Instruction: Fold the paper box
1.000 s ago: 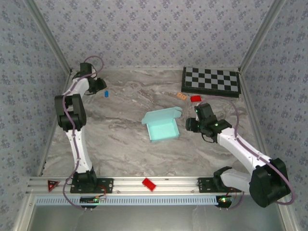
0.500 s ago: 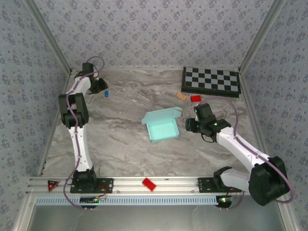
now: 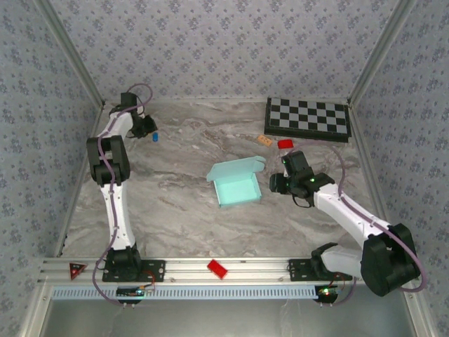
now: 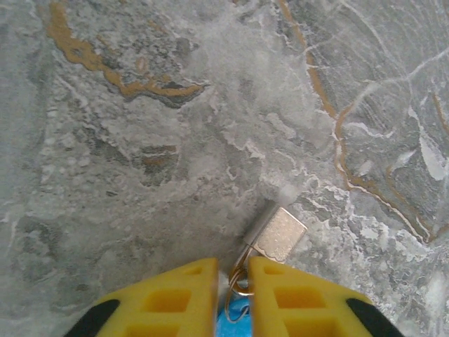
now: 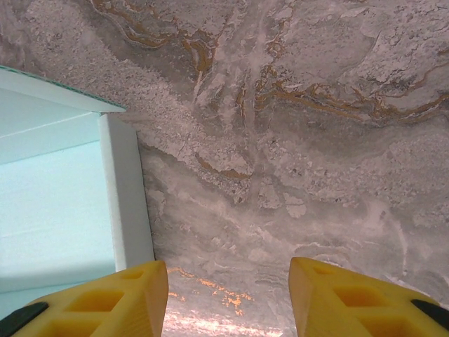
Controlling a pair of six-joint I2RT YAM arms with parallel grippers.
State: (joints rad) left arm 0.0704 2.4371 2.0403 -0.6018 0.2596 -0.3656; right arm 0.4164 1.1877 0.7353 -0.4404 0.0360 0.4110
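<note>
Now my left gripper (image 4: 233,279) narrows on a small blue object (image 3: 155,137), grip unclear; my right gripper (image 5: 228,284) gapes beside the paper box (image 3: 236,188), so folding waits.

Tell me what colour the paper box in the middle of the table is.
The paper box is pale mint-blue, seen best in the top external view.

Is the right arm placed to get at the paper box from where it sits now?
Probably yes. The right hand hangs open just beside the right wall of the paper box, with bare marble table beneath it and nothing standing between them.
</note>
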